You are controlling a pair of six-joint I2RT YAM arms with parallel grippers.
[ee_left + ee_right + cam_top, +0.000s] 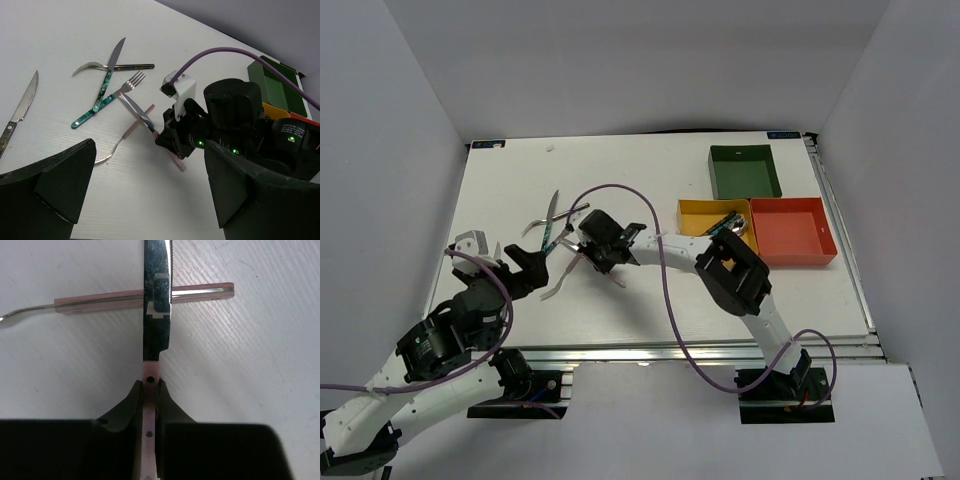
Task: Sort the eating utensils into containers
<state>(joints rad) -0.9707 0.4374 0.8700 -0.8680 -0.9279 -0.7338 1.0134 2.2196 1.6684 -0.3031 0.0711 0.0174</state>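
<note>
My right gripper [149, 385] is shut on the pink handle of a knife [156, 290]. Its blade crosses over a pink-handled utensil [100, 302] lying on the table. In the top view this gripper [588, 245] is left of centre. My left gripper [148, 165] is open and empty, just short of the right gripper [175, 132]; in the top view the left gripper [533, 262] is near the left. A teal-handled knife [102, 82], a teal-handled fork [107, 100], a black-handled fork [112, 65] and a black-handled knife [20, 112] lie loose. The green tray [745, 172], yellow tray [700, 215] and red tray [792, 230] stand at the right.
Some utensils lie in the yellow tray's right end. A purple cable [640, 200] arches above the table from the right arm. White walls close the table on three sides.
</note>
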